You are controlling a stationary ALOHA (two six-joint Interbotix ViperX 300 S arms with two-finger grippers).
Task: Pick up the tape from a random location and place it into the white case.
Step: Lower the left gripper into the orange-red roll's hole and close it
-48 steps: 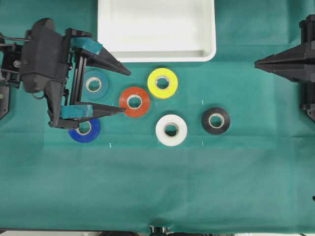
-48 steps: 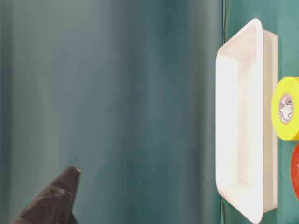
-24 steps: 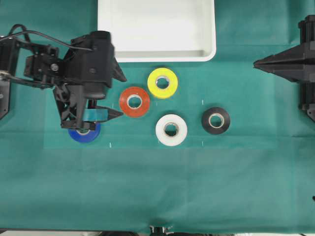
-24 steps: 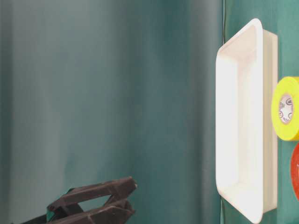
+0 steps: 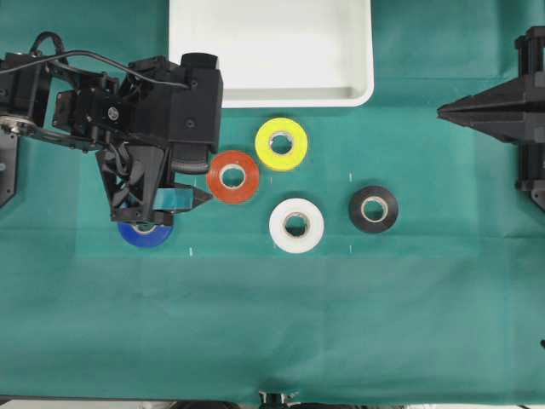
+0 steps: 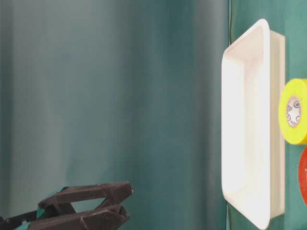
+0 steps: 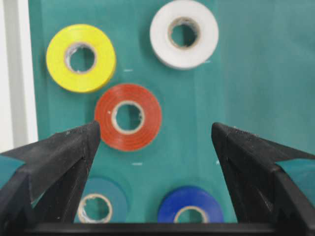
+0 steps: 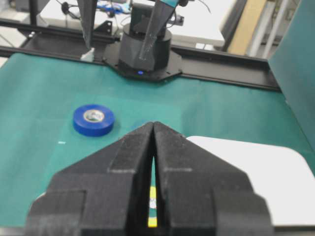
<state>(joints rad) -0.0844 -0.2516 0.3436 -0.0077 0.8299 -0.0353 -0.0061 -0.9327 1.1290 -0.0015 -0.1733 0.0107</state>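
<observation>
Right, left gripper (image 7: 155, 147) spread wide just short of tape (image 7: 128, 116); should centre, drop straight, w/o nudging yellow roll (image 7: 81, 58).

place: robot lab | signs: green cloth (image 5: 341, 324) benchtop — black frame rails (image 8: 236, 78), cables
</observation>
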